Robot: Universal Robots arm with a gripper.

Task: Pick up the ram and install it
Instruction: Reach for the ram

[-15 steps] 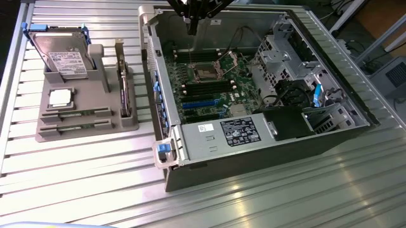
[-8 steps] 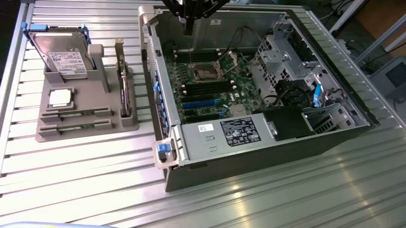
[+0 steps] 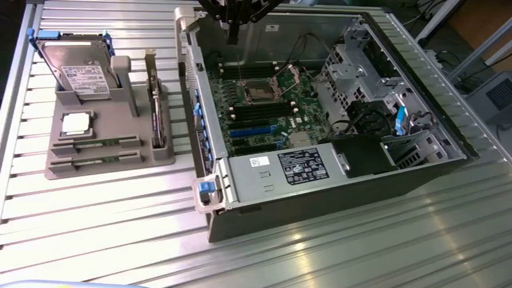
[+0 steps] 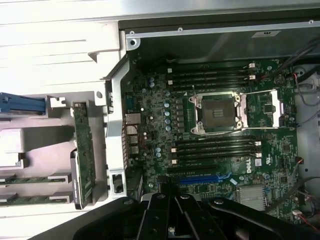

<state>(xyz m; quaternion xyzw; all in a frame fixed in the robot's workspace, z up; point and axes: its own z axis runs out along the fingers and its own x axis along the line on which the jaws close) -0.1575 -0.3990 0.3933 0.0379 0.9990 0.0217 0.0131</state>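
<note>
Jaws-together, empty gripper (image 3: 232,39) above case (image 3: 336,193), well apart from ram (image 3: 100,144) slotted in holder (image 3: 112,170); judged light, stiff, fragile, best pinched mid-length by bare edges, clear of chips

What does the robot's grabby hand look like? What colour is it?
The tool is black all over. In the exterior view it looks like thin slanted bars that come together into one narrow tip. In the wrist view it has a smooth, slightly shiny, rounded black body with straight black bars in the middle. I can see no stickers or writing on it.
</note>
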